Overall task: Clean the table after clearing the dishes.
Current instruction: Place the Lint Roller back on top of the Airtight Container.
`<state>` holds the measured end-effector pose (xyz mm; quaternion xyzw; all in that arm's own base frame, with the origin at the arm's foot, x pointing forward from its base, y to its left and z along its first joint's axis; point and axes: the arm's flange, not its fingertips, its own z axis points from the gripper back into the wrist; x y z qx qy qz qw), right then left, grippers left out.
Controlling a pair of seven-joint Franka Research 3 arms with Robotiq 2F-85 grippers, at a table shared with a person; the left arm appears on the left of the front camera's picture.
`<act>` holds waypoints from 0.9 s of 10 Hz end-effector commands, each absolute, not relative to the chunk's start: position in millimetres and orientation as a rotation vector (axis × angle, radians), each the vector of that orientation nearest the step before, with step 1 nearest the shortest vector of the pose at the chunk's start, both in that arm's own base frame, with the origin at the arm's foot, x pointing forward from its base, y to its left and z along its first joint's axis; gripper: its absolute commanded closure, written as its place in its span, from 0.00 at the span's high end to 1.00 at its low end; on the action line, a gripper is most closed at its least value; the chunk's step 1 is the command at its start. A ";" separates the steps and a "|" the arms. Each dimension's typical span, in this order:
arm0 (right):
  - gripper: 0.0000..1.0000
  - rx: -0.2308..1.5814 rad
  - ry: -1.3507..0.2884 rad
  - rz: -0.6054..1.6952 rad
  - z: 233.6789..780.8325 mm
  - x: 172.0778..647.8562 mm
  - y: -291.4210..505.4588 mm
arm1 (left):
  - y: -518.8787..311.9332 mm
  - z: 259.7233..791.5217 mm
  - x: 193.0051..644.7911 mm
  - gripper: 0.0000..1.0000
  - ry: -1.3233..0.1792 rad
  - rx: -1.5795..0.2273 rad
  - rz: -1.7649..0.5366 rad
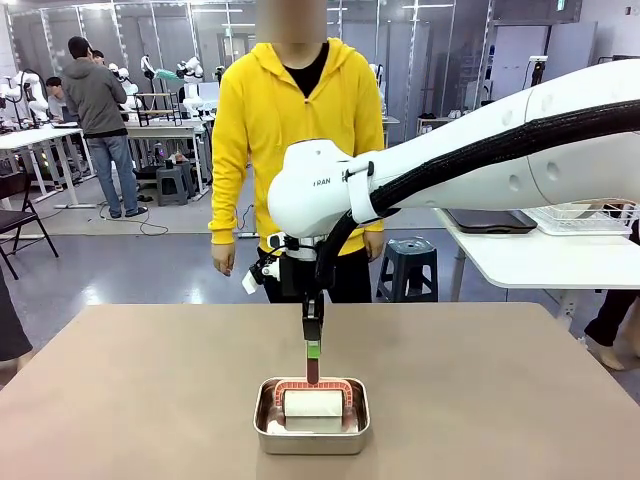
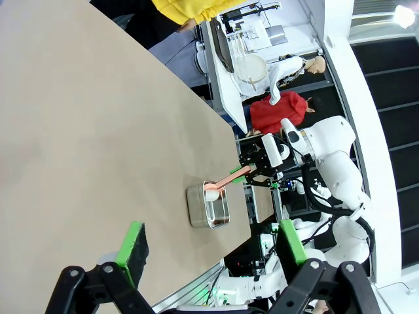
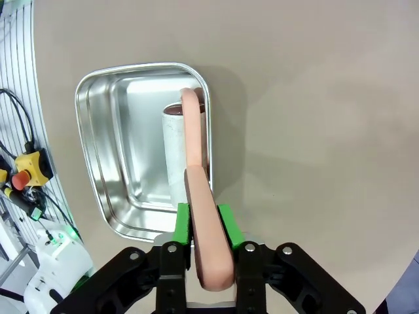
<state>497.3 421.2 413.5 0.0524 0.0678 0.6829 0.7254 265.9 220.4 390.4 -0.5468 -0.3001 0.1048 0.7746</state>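
Steel pan [image 1: 311,416] sits nearest you, close to the robot-side edge of the table [image 1: 120,400], which is bare apart from it. Inside the pan you'll see a white roller [image 1: 312,404] lying flat, with a salmon-pink frame arching over it. Look at the right wrist view: the right gripper [image 3: 203,221] has its green pads pressed against either side of the pink handle [image 3: 207,216], fingers clamped on it, the handle running forward over the pan's rim to the roller. From the front, that gripper [image 1: 313,351] hangs straight down above the pan, holding the handle upright. Your left gripper [image 2: 213,252] hovers off the table's corner with its fingers [image 2: 135,245] spread wide and nothing between them. Beyond the far edge, a person in a yellow hoodie [image 1: 290,120] stands with arms hanging down.
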 end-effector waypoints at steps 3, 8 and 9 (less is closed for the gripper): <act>0.48 0.088 0.131 1.531 397.7 506.4 418.5 | 221.1 395.4 263.6 1.00 -0.646 -1.196 0.242; 0.85 0.061 0.079 1.540 427.8 500.4 418.0 | 221.1 395.4 263.6 1.00 -0.646 -1.196 0.242; 0.92 0.054 0.072 1.540 431.2 501.3 417.4 | 221.1 395.4 263.6 1.00 -0.646 -1.196 0.242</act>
